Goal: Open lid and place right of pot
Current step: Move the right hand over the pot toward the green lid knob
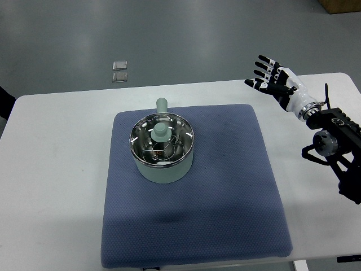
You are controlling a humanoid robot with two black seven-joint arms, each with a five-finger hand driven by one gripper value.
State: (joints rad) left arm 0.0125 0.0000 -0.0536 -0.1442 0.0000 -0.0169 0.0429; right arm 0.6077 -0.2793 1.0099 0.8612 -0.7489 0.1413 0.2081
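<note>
Top view of a white bench [56,169] carrying a blue mat [237,186]. At the far left edge a dark object is only partly in view and cannot be identified. Beyond the bench, on the grey floor [197,39], lie two small square plates [120,71], one just behind the other. On the left-centre part of the mat stands a pale green pot [164,169], upright, with a stubby handle [162,105] pointing away from the camera. The glass lid [162,141], rimmed in metal and topped by a pale green knob [161,132], sits closed on the pot. The mat to the right of the pot is bare fabric. At the right, the right hand [269,78] hovers over the far right corner of the bench, well apart from the pot, its fingers [260,66] spread and extended, gripping nothing. Its white wrist joins a black arm [338,141] entering from the right edge.
</note>
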